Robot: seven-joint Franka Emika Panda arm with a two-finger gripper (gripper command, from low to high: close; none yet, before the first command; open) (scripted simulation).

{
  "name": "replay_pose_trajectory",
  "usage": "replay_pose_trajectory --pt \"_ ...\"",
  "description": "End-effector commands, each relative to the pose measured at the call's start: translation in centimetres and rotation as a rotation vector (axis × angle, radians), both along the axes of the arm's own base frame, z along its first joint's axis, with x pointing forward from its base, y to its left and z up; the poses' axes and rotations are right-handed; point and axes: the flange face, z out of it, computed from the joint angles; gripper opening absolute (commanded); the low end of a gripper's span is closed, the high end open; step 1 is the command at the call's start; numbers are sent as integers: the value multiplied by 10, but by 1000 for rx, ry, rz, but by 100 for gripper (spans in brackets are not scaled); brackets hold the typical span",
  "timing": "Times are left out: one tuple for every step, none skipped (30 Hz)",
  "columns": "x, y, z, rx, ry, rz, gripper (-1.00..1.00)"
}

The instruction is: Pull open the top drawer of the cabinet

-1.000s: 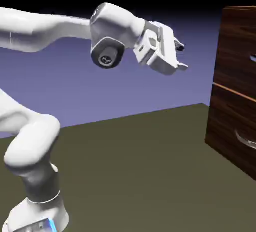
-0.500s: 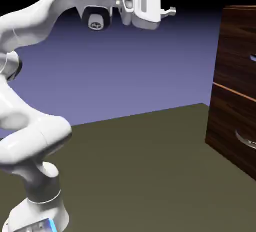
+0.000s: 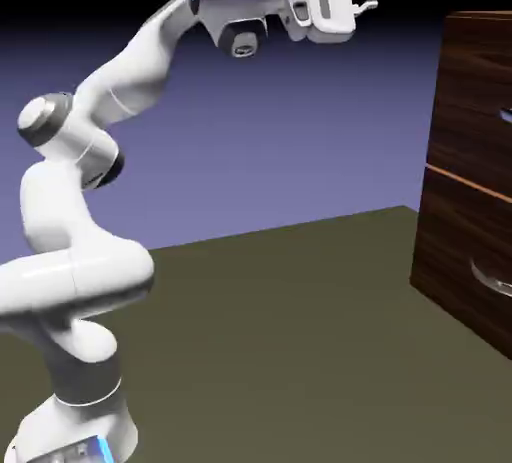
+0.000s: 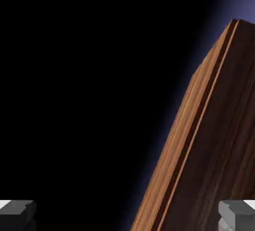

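- the tall boxy cabinet of dark brown wood (image 3: 425,241) is seen at the exterior view's right, cut off by the picture's edge.
- its top drawer, with a dark brown wood-grain front (image 3: 470,91), is found above the thin orange seam (image 3: 468,183). it is shut, and its front is lined up with the one below.
- only a bit of the thin silver bar handle (image 3: 507,115) is shown.
- under the seam, the lower wooden drawer front (image 3: 450,236) is seen, with a curved silver handle (image 3: 490,278).
- the white jointed robot arm (image 3: 130,76) is bent and held up high, at the exterior view's left.
- the gripper with 2 small grey finger tips (image 4: 127,215) is held wide open, and nothing is held in it.
- the gripper is kept apart from the cabinet, and no handle is touched.
- in the hand view, the cabinet's light brown striped top is shown slanted at the right, beside its dark front.
- the dark olive flat ground (image 3: 270,351) is seen below.
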Motion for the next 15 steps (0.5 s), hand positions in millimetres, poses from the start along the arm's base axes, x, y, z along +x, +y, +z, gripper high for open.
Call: replay_pose_trajectory --pt "14 1 -7 12 -1 13 0" --pt "27 1 -15 25 -2 26 0" --pt "41 1 -24 39 -1 39 0" --pt "56 -1 -33 54 1 52 0" --pt "70 -4 -43 70 4 65 0" --pt "85 -7 -54 87 8 77 0" --pt "99 -11 -66 105 13 89 0" --pt "113 -17 -78 125 18 101 0" --pt "127 -23 -91 145 24 113 0" --pt "141 -31 -104 168 31 124 0" --pt "155 -39 -118 191 37 135 0" --pt "168 -49 -133 216 44 145 0" --pt "181 -59 -148 243 51 155 0" --pt "193 -70 -164 271 58 164 0" --pt "204 -83 -180 300 65 172 0"
